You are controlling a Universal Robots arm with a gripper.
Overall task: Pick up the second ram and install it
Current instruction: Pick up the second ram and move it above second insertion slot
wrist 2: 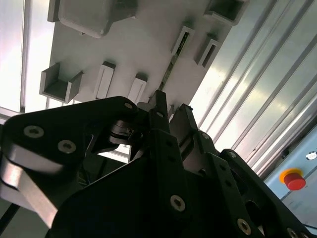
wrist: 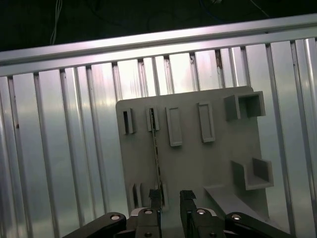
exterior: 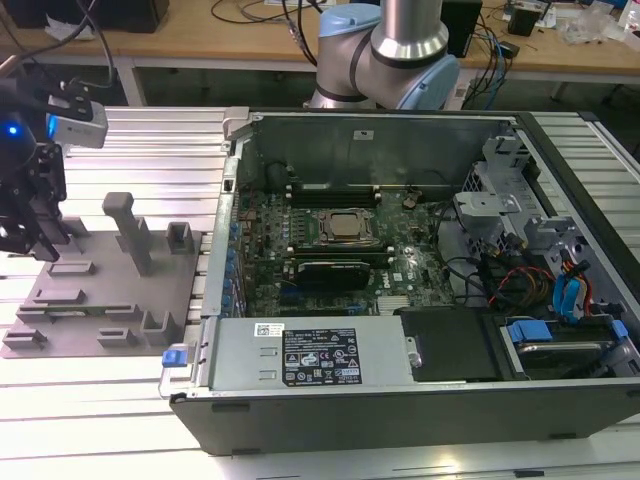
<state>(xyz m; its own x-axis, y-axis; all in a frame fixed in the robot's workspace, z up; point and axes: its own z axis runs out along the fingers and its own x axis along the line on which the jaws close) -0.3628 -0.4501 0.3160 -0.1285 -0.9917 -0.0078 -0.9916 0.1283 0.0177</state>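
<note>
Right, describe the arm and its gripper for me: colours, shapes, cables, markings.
The arm is a silver metal tube with pale blue joint caps. The gripper is matte black: flat linkage plates joined by silver screws, ending in two narrow fingers. In the exterior view a grey camera block sits above it, with a blue light and black cables.

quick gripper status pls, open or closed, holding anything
gripper: open, holding nothing; its fingertips stand apart over the grey fixture plate, close to one end of the second ram, which sits on edge in the plate's slots.
</note>
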